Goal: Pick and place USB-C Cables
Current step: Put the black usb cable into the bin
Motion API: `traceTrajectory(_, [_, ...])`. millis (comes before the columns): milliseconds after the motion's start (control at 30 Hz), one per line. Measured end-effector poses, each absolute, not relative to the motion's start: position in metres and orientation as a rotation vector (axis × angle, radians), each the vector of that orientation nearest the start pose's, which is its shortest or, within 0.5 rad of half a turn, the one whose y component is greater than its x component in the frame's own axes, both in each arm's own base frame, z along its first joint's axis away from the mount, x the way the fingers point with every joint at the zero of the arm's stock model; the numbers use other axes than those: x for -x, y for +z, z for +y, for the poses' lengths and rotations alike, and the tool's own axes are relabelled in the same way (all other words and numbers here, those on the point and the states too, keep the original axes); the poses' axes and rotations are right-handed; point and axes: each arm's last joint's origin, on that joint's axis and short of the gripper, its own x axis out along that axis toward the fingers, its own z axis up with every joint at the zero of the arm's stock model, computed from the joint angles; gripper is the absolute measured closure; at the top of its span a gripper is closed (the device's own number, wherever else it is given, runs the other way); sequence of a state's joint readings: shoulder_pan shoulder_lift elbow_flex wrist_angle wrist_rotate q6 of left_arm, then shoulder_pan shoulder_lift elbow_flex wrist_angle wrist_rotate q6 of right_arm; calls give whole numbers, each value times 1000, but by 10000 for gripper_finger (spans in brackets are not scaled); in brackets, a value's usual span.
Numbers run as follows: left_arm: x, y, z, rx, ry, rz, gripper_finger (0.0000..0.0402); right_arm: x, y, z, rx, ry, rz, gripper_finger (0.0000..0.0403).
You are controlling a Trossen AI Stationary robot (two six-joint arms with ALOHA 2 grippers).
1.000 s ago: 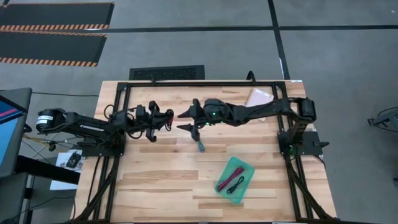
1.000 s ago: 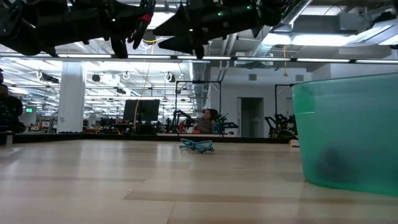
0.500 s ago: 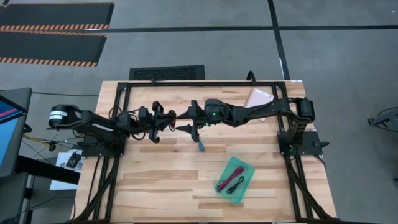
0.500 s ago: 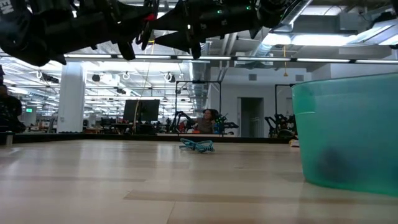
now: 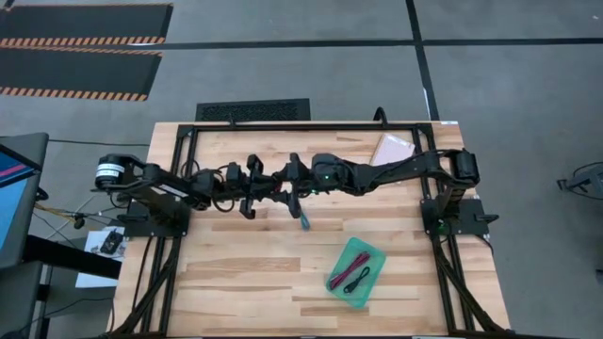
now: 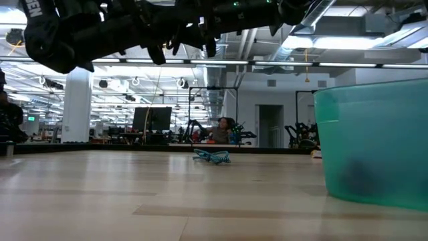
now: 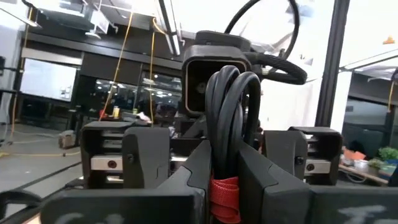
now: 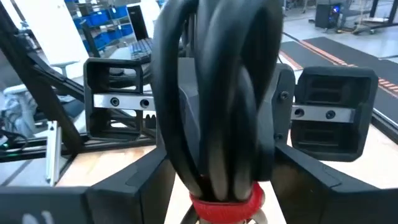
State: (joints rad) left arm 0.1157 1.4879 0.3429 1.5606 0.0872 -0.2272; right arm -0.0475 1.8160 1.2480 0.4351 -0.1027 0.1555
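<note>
A second ago the two arms hung apart over the middle of the bench (image 5: 236,273), with clear air between their tips. Now the left arm has reached across, and the left gripper (image 5: 260,185) meets the right gripper (image 5: 285,184) nose to nose, high above the wood. Between them sits the black cable (image 7: 231,112), its red band low in both wrist views. The left jaws are pinched narrow on that band. The right jaws are still part open and stand around the same bundle, not yet gripping it. We read this as a handover in mid-air, with only the left arm gripping the bundle and bearing its weight

The teal cable (image 5: 303,222) has not moved. It lies loose on the bench just nearer us than the meeting point. The green tray (image 5: 369,252) stands well apart towards the right arm's side and already holds the maroon cable (image 5: 336,276) and a dark one beside it

We judge that once both grip, one side must open before the other pulls away, or the coil gets tugged between them
</note>
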Motion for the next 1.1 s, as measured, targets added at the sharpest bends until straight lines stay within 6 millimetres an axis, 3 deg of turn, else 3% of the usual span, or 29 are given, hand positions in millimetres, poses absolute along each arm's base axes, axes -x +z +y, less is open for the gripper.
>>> traceTrajectory(1100, [-236,212,35,261,-84,-418,377,-418,258,-9,-168,49,218,165])
